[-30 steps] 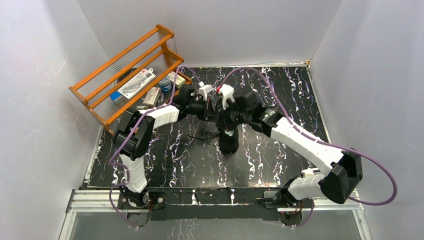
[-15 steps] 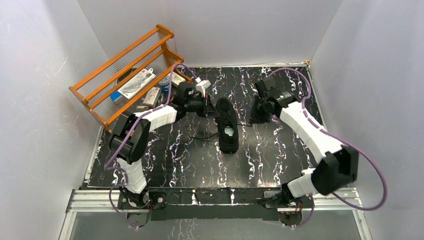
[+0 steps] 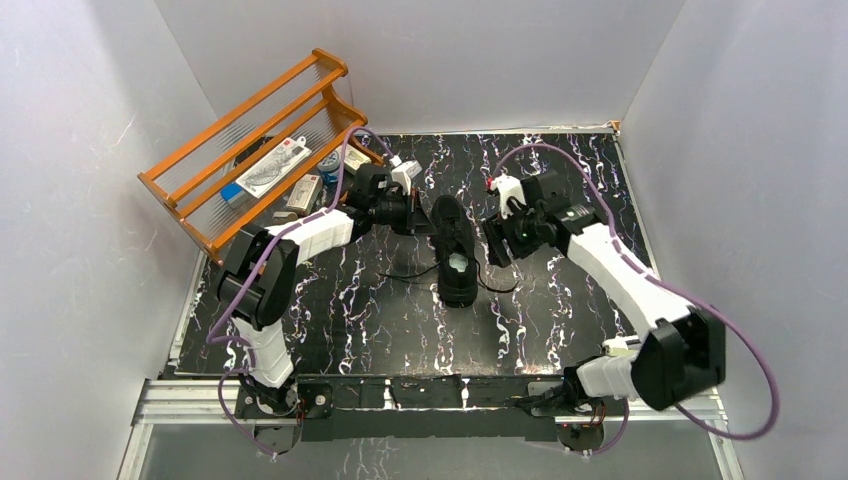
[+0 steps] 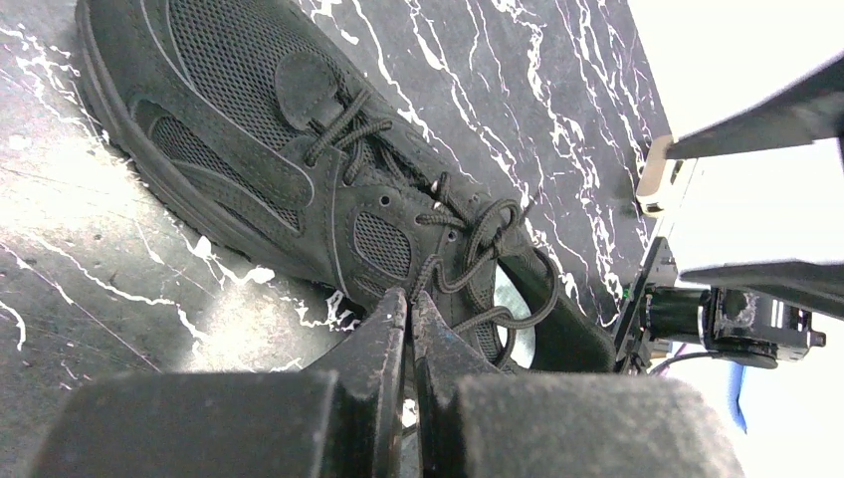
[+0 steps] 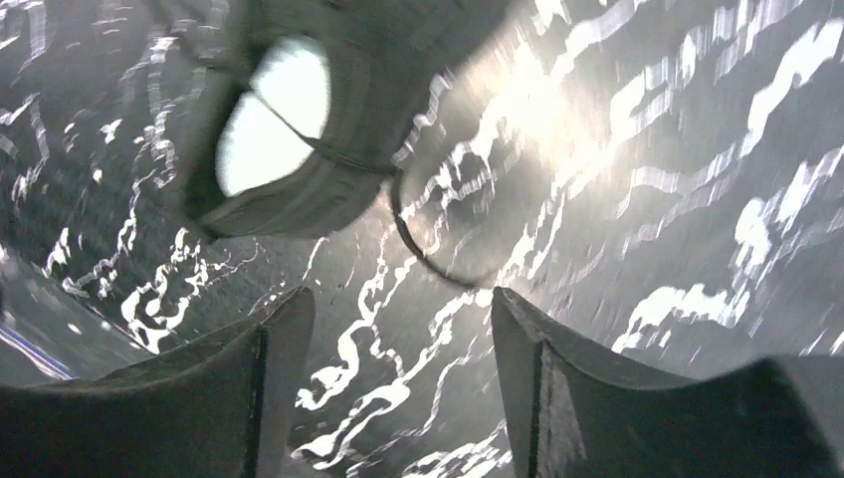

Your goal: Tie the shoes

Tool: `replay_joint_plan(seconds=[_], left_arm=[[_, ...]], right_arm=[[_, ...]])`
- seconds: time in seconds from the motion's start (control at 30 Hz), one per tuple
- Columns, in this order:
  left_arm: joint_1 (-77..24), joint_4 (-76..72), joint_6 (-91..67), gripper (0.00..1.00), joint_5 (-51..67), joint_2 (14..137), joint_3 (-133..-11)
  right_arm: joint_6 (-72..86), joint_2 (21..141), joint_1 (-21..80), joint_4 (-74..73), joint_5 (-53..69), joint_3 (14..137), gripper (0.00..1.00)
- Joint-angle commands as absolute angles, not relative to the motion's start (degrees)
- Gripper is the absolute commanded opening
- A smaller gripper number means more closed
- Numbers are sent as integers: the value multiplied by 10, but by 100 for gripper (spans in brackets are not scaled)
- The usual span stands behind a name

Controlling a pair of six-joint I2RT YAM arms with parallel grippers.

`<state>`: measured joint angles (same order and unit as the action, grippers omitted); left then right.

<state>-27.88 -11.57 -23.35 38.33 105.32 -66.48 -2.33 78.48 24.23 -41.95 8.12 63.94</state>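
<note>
While the black sneaker point(image 3: 455, 255) sits upright near the middle of the marbled desk point(image 3: 560, 320), toe twd the far wall & heel twd the arm bases, an arm flanks it on each side. Left fingers point(image 4: 383, 339) are pressed tight together, tips just beside the sneaker's side by the upper eyelets. A lace strand point(image 4: 430, 269) runs down to them, but can't tell if it's pinched. Right fingers point(image 5: 557, 378) stand wide apart w/ nothing between them, over bare desk just right of the heel; a loose lace loop point(image 5: 423, 249) lies on the desk ahead of them. Pale insole point(image 5: 269, 124) shows thru the opening. Another lace end point(image 3: 400, 272) trails left on the desk. Orange rack point(image 3: 250, 140) sits at the far-left corner.
</note>
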Motion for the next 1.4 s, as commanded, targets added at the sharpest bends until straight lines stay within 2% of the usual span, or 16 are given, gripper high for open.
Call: replay_joint_plan(seconds=[0.0,0.1,0.33,0.6,0.87,1.03,1.17,1.37], left_arm=[[-280,-75,-207,0,373,1010,-702],[-280,-82,-215,0,373,1006,-701],[-280,-85,-223,0,380,1013,-703],[-280,-85,-223,0,382,1013,-707],[-281,-74,-216,0,381,1014,-718],[-281,-73,-218,0,381,1011,-714],[-280,-73,-221,0,381,1009,-713],[-280,-74,-222,0,382,1005,-709]], right_arm=[[-341,733,241,-264,273,586,70],[-333,735,239,-149,282,547,59],[-288,798,238,-79,369,544,38],[-300,809,238,-80,409,531,36],[-299,802,239,-58,407,490,42],[-293,804,239,-44,378,485,35],[-281,808,239,-29,376,480,23],[-278,815,239,-17,377,480,22]])
